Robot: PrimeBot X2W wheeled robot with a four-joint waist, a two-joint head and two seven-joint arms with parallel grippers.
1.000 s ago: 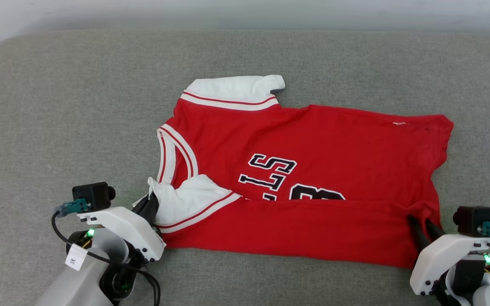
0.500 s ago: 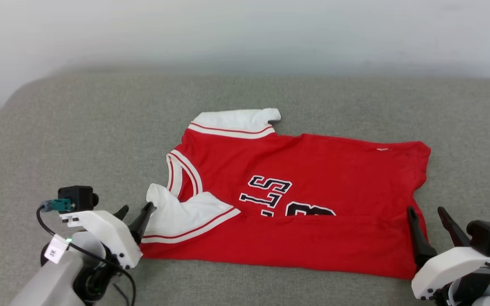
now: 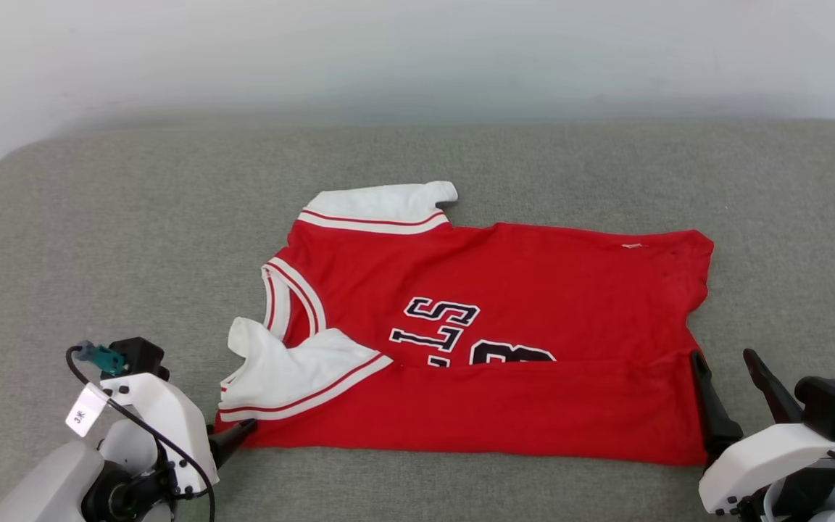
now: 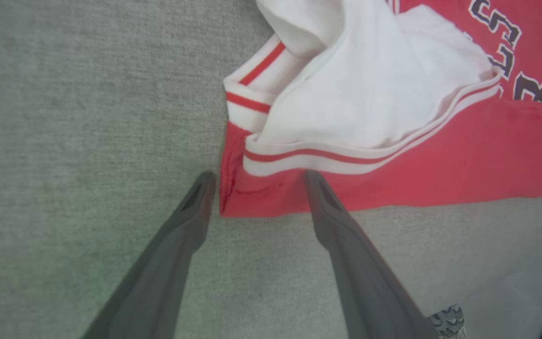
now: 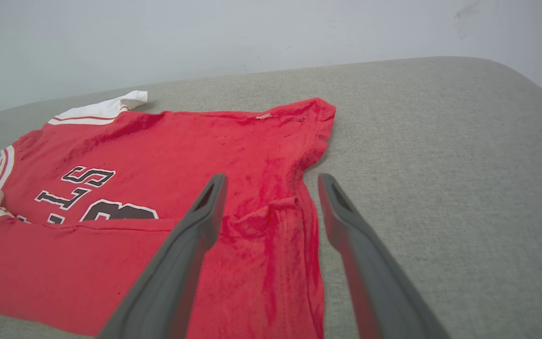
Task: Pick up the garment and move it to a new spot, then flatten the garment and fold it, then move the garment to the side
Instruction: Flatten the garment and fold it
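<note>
One garment (image 3: pixel 504 304) was counted mid-frame on one grey cushion (image 3: pixel 98 239); two grippers were counted: left gripper (image 3: pixel 235 433) lower left, right gripper (image 3: pixel 722 355) lower right.

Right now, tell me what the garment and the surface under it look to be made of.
The garment: probably soft knit jersey, matte; it folds limply and creases. The surface under it: grey woven upholstery, matte, with a fine heathered grain; likely padded, given its rounded corners.
</note>
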